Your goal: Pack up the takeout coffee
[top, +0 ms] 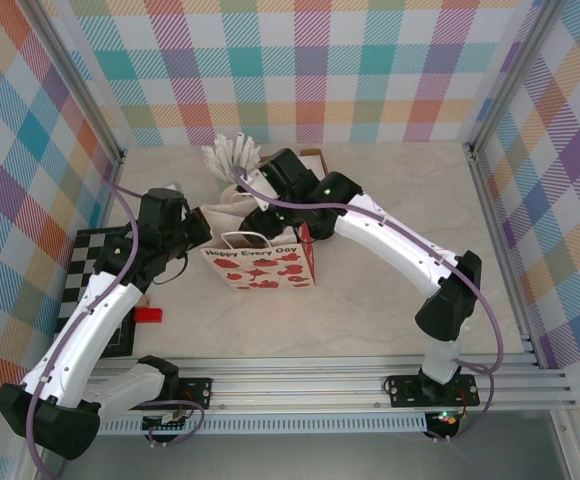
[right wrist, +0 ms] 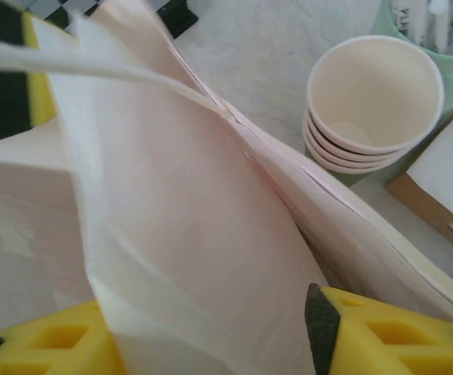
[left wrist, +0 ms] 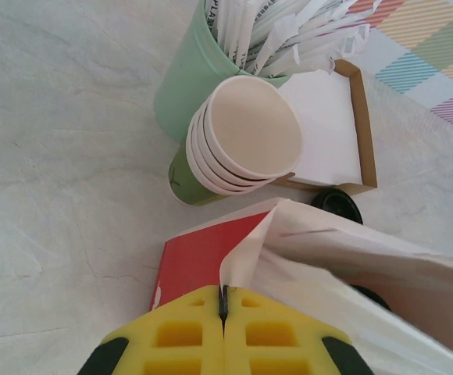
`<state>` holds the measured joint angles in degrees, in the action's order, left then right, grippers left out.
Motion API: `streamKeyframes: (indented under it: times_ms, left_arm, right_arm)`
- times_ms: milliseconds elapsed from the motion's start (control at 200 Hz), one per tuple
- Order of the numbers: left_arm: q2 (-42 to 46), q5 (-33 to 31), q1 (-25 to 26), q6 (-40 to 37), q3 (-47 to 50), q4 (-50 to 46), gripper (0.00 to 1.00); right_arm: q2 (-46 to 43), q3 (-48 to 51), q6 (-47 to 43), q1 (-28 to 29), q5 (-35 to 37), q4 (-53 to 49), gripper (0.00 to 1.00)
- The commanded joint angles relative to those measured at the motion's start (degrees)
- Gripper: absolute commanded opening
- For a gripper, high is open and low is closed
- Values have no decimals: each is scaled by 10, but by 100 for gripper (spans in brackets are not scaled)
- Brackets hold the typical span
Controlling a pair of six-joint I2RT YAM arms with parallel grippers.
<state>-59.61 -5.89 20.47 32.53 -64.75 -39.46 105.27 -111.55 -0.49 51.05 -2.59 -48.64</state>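
Left gripper (left wrist: pixel 223 312) jaws clench the paper bag (left wrist: pixel 351 273) rim; right gripper (right wrist: pixel 203 320) jaws stand released, straddling its wall.

The left arm (top: pixel 90 320) and right arm (top: pixel 400 235) wear white link shells with black joint housings; a mauve cable (top: pixel 497 330) loops along each. The fingers (left wrist: pixel 172 340) are yellow moulded blocks with square recesses and black tips

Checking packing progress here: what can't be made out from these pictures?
Inside of the paper bag: top view, right arm covers its mouth; right wrist view, paper folds block it.
Black lid: left wrist view, bag rim hides its lower part.
Right fingers: cut by frame bottom.
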Motion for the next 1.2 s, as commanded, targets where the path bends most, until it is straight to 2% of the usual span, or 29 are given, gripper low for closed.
streamKeyframes:
  times_ms: [0,125,190,290,330,345,540,625,770,1080,1200]
  left_arm:
    - [8,-11,-6,16,-6,-26,0]
    - [12,-8,-6,26,-9,-27,0]
    - [15,-14,-5,31,-9,-29,0]
    - [19,-18,-5,31,-9,-29,0]
    - [20,-14,-5,29,-8,-28,0]
    - [20,-11,-5,28,-7,-27,0]
    - [22,28,-5,10,-6,-8,0]
    - [16,40,-5,-1,-13,-7,0]
    - [7,37,-5,-9,-20,-14,0]
    - [1,46,-5,-37,-30,-13,0]
    - [2,47,-5,-44,-22,-13,0]
  right_arm:
    - [-33,7,26,-2,14,40,64]
    - [-70,50,23,-2,4,73,70]
    - [-80,66,5,-3,-11,78,79]
    - [-57,27,39,-12,61,24,86]
    - [-42,0,58,-19,74,-7,98]
    - [-36,-9,67,-20,80,-18,100]
    - [24,-79,129,-22,129,-67,100]
    - [64,-140,126,-23,133,-108,100]
    - [131,-211,97,-23,204,-180,100]
    - [123,-234,67,-29,212,-153,100]
    - [129,-255,87,-37,257,-150,100]
